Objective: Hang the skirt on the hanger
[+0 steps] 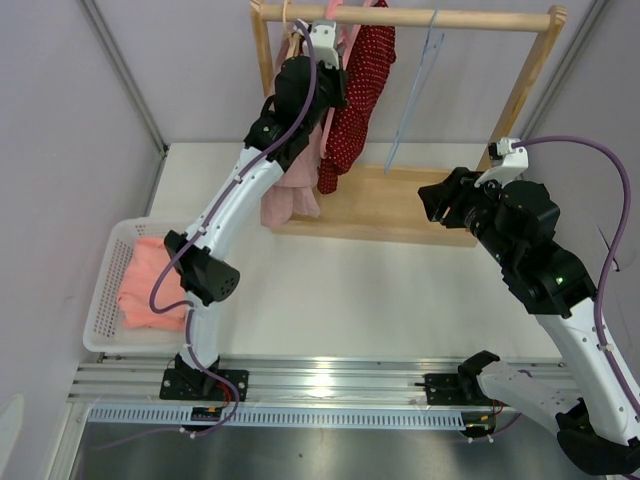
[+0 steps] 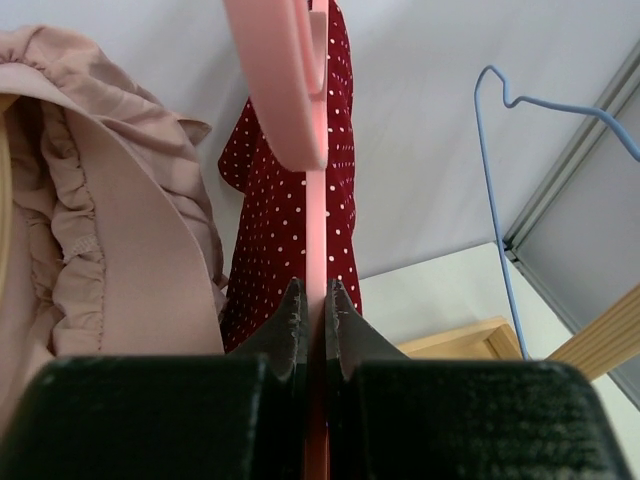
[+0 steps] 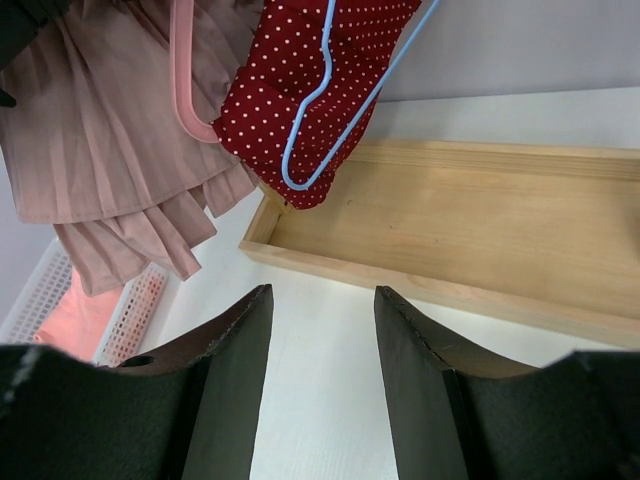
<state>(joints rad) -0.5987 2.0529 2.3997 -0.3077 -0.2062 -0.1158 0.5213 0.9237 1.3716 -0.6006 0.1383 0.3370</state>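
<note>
1. Skirt [image 1: 290, 195], pale pink, pleated: hangs at the left end of the wooden rail [image 1: 400, 17], on the far side of the table [image 1: 350, 290]. Its hem reaches down to the left end of the rack's wooden base tray [image 1: 400, 205]. To its near left, a white basket [image 1: 100, 300] at the table's left edge holds a coral cloth [image 1: 150, 285].
2. Left gripper [image 2: 312, 290]: raised to the rail, jaws pressed together on the thin edge of a pink hanger [image 2: 290, 90]. The skirt fabric lies just to its left.
3. Red white-dotted garment [image 1: 360, 90]: hangs on the rail just right of the skirt.
4. Blue wire hanger [image 2: 499, 200]: hangs further right on the rail.
5. Right gripper [image 3: 322, 292]: jaws spread, gripping nothing, held above the table near the right part of the base tray.
</note>
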